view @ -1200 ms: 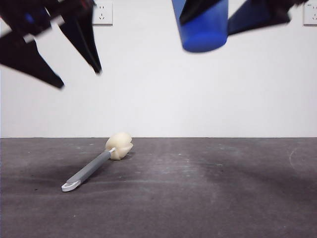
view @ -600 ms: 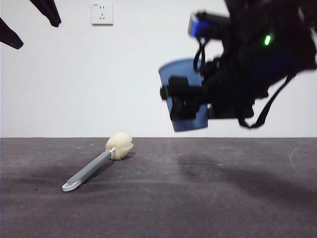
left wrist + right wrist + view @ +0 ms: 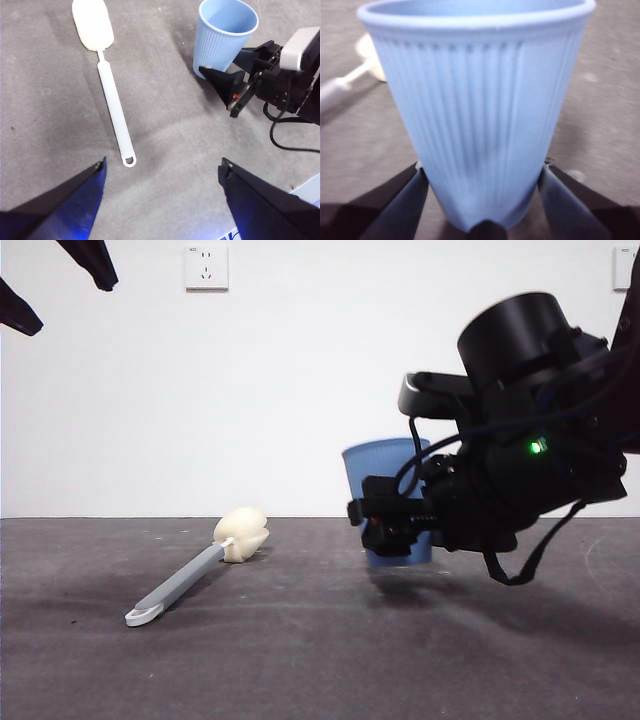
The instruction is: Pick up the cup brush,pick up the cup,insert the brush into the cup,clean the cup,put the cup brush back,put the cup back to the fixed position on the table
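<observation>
White wall (image 3: 300,390), two sockets (image 3: 206,267), even light.

table (image 3: 300,660): dark grey, scuffed | cup brush (image 3: 190,575): lying flat | cup (image 3: 385,495): upright

Right arm bulky and matte black, round cylindrical housing above its tool (image 3: 385,525), small green light glowing, looped black cables beneath, pale grey camera block, tapered black wedge-shaped jaws.

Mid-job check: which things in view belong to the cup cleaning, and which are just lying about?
Job things:
- cup, upright, gripped low by the right end effector
- cup brush, lying on the table
- left end effector, open, raised above the brush

Lying about:
- wall sockets only; nothing loose
</observation>
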### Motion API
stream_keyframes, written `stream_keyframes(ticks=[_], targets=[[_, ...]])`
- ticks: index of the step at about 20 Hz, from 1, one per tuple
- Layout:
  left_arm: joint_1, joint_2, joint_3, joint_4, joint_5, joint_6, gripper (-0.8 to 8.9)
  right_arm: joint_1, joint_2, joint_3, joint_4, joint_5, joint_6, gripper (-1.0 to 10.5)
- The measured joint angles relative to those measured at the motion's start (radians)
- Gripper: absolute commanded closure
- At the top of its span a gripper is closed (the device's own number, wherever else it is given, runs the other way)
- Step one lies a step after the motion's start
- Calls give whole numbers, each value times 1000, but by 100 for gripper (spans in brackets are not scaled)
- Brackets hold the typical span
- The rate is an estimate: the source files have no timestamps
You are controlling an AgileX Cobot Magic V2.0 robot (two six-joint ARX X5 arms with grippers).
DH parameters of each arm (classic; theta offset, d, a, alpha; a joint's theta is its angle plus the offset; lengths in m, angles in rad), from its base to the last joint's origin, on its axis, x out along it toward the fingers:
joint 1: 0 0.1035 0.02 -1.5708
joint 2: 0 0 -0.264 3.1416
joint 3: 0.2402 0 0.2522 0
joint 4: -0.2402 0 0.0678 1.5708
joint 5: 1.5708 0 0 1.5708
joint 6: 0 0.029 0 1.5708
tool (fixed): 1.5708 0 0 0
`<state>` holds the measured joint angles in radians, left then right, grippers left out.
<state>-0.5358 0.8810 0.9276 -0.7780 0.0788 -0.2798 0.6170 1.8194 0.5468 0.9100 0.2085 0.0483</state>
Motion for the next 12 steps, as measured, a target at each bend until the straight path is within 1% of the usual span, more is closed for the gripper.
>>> stream_keyframes(ticks=[1,3,8,11,12], targets=[[0,0,0,0,0,0,436,-10,10,0,2,0,0,959],[0,0,0,-1,0,0,436,-30,23,0,6,-43,0,959],[0,0,0,-3,0,0,436,-55,29,3,-10,-95,0,959],[0,0,0,-3,0,0,436,-57,29,9,-57,-103,-1,958],[0,0,0,-3,0,0,436,-57,28,11,-65,-105,0,930]])
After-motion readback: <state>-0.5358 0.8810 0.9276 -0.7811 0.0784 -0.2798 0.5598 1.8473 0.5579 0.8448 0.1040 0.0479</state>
